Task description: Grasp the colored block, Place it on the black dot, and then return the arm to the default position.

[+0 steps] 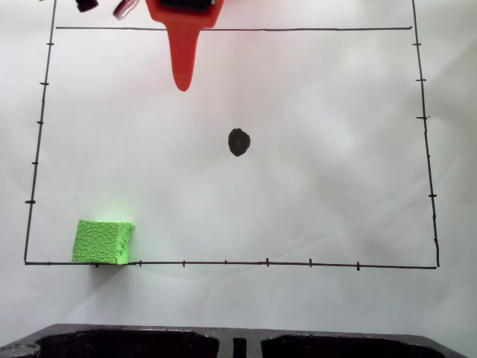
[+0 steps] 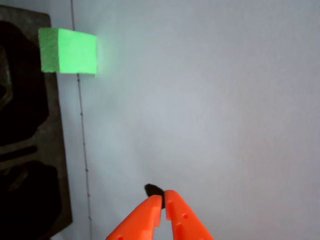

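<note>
The green cube [image 1: 103, 242] rests on white paper at the lower left corner of the drawn rectangle, touching its bottom line; in the wrist view the cube [image 2: 68, 51] sits at the upper left. The black dot [image 1: 238, 142] lies bare near the middle of the paper, and the dot [image 2: 152, 190] peeks out just past the fingertips in the wrist view. My orange gripper [image 2: 163, 196] is shut with nothing between its fingers, far from the cube. In the fixed view the gripper [image 1: 182, 83] hangs from the top edge, pointing down, above and left of the dot.
A thin black border with tick marks [image 1: 223, 262] frames the paper. A dark moulded tray [image 1: 223, 343] runs along the bottom edge of the fixed view, and the tray [image 2: 25, 150] lies at the left of the wrist view. Cable ends [image 1: 104, 6] show at the top left.
</note>
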{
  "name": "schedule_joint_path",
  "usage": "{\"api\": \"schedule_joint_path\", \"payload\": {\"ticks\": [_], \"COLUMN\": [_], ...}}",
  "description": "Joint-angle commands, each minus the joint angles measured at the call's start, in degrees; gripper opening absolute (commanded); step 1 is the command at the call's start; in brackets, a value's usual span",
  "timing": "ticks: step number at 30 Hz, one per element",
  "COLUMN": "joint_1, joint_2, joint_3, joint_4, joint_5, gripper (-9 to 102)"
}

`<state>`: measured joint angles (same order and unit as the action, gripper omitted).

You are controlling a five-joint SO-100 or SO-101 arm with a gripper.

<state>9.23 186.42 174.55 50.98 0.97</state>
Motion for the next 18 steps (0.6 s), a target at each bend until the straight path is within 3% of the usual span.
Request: {"api": "schedule_joint_path", "payload": {"ticks": [1,18], "joint_1": [0.35,-0.18], "joint_2": [0.88,0.88], "joint_3": [-0.26,-0.26], "joint_4": [0.18,0.09], "joint_5": [0.44,-0.26], "gripper": [0,0]}}
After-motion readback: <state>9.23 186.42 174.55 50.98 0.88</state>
